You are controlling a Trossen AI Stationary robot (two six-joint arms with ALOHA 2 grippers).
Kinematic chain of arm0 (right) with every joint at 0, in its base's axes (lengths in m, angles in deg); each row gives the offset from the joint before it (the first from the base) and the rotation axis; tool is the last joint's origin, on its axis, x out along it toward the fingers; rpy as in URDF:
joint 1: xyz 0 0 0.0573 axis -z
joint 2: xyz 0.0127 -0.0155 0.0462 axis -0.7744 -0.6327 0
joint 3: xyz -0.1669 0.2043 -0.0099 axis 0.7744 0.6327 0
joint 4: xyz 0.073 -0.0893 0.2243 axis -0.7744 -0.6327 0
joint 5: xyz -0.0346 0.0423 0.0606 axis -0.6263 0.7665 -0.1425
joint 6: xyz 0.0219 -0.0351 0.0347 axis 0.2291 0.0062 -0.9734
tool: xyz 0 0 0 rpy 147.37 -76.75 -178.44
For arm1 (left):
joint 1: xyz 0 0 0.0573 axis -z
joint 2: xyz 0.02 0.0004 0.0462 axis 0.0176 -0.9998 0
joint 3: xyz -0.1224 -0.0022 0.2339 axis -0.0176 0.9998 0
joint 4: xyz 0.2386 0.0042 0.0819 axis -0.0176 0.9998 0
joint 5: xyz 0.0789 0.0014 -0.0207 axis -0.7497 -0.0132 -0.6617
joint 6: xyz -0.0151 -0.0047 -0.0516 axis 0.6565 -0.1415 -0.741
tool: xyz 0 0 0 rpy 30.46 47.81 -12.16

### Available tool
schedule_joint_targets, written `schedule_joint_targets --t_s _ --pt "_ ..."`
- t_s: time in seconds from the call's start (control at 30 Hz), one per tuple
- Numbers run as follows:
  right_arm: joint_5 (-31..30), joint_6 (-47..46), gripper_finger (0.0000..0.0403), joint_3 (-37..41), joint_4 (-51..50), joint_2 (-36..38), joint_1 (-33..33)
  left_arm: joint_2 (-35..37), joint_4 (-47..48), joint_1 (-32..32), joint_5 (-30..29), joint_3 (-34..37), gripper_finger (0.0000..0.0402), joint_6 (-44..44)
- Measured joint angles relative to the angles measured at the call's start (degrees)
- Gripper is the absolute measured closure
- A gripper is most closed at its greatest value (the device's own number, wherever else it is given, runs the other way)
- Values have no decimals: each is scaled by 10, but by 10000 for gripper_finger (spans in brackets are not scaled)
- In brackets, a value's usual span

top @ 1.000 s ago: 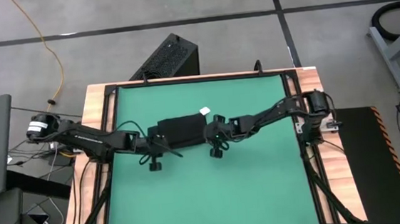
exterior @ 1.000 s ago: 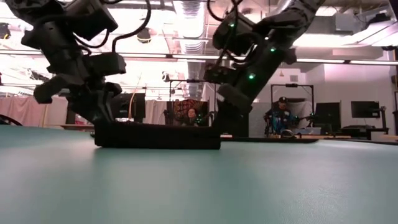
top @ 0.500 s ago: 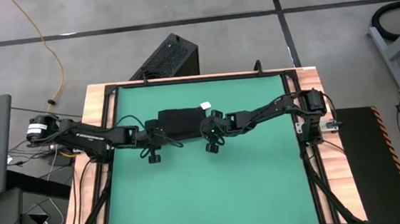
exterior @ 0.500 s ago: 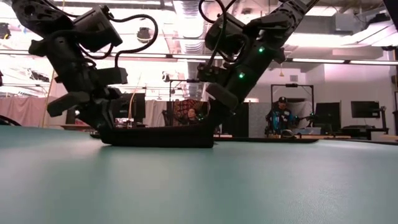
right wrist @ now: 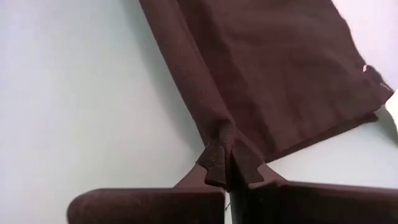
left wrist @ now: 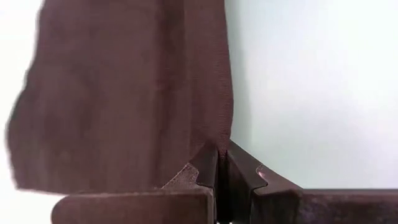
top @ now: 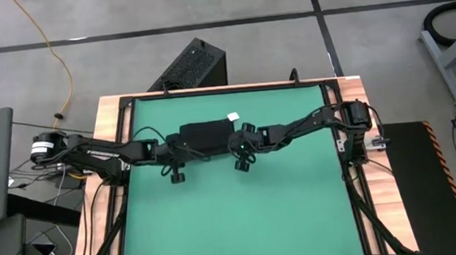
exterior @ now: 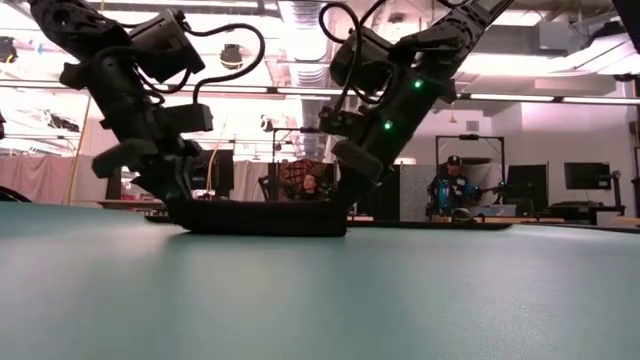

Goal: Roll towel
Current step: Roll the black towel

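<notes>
Black towel (top: 206, 135) lies on the far half of the green table mat (top: 235, 216), between both arms. Left gripper (left wrist: 222, 163) and right gripper (right wrist: 225, 160) each pinch its folded near edge, likely to turn it evenly into a roll. The white tag (top: 232, 116) lies at its far right corner; the layers underneath are hidden.

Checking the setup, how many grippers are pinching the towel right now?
2. The left gripper is shut on the towel at its left end; the right gripper is shut on its right end.
</notes>
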Motion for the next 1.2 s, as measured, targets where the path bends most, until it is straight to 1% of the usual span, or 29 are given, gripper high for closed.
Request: schedule_joint_targets --t_s 0.13,0.37,0.47,0.53,0.6,0.73,0.83,0.9,1.2 --pt "4 -3 394 0 -3 0 -38 0 15 30 19 0 401 -46" --pt "5 -73 394 -2 -15 0 -110 0 11 129 35 0 401 -167" --pt "5 -91 394 -26 -40 0 -134 0 15 168 36 -9 401 -212" --pt "2 -93 394 -50 -66 1 -146 0 16 186 35 -24 401 -221" --pt "-14 -93 394 -74 -93 1 -152 0 30 195 29 -41 401 -218" --pt "-31 -84 394 -110 -148 1 -141 0 69 184 -7 -59 401 -206" --pt "-31 -93 394 -115 -185 1 -121 0 93 166 -10 -61 401 -206" --pt "-28 -91 394 -115 -191 1 -106 0 102 150 -10 -61 401 -202" --pt "24 -58 394 -115 -191 1 -40 0 101 53 39 -61 401 -129"
